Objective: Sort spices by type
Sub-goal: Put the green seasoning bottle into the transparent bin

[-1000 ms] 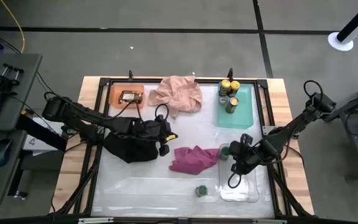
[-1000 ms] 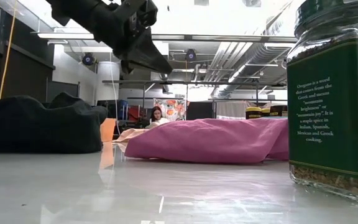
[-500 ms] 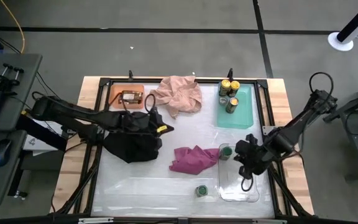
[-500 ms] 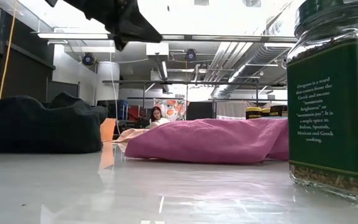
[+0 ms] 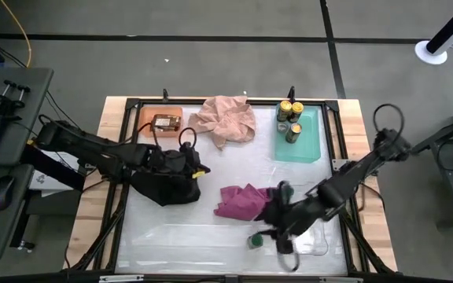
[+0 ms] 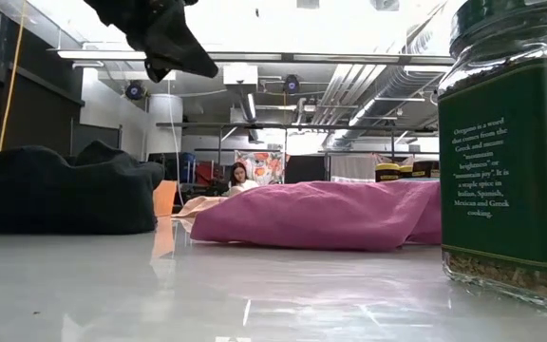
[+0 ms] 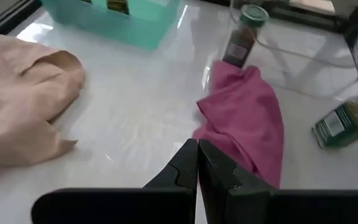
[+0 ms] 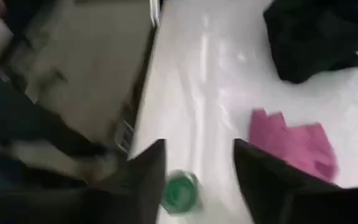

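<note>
Right claw (image 8: 194, 177) hangs wide, nothing between its fingers. Green-lidded jar (image 8: 180, 191) stands upright just below and between the fingertips, lid up, long axis vertical. High view: same jar (image 5: 254, 240) at the near edge of the table, just beside the clear tray (image 5: 314, 245), with the right claw (image 5: 278, 234) touching or almost over it. Judgement: straight descent onto the lid is what the next move needs; right arm is far nearer than left.

Second green-lidded jar (image 7: 242, 37) stands at the magenta cloth (image 7: 247, 118). Left claw (image 7: 197, 168) pressed closed, holding nothing, over the black cloth (image 5: 167, 181), well apart from both jars.
</note>
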